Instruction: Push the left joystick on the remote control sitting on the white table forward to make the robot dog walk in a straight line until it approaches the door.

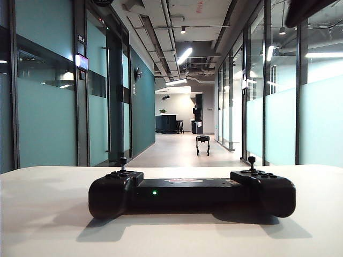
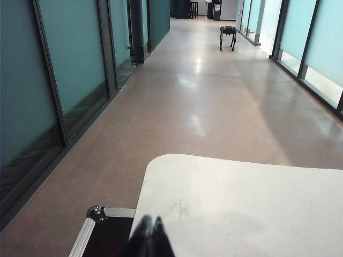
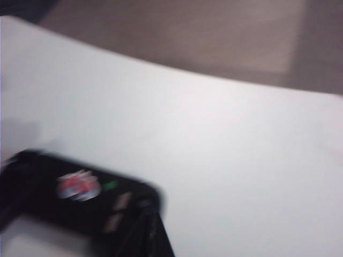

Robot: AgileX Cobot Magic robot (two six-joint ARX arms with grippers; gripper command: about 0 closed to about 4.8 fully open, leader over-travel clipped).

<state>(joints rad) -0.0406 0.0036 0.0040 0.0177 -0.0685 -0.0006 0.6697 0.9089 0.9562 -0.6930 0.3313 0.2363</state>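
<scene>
In the exterior view, the wide black gamepad-style remote control (image 1: pixel 192 195) with two bulky rounded handles lies across the middle of the smooth white bench (image 1: pixel 48 214), a green light glowing on its flat bar beside a red-and-white logo. The tiny black left joystick (image 1: pixel 122 161) stands upright on the left handle, its twin right joystick (image 1: pixel 251 160) on the right one. Beyond the bench a long corridor with teal glass walls (image 1: pixel 48 107) runs away, and the small black four-legged robot dog (image 1: pixel 202 144) stands far down its pale floor (image 1: pixel 177 152). In the left wrist view, the left hand (image 2: pixel 149 238) hangs over the bench's rounded corner (image 2: pixel 161 166), fingertips pressed together, above a black metal-edged case (image 2: pixel 99 235); the dog (image 2: pixel 228 36) is well away down the floor. The blurred right wrist view shows the right hand (image 3: pixel 147 235), its fingers together, high above the bench, well clear of the remote.
</scene>
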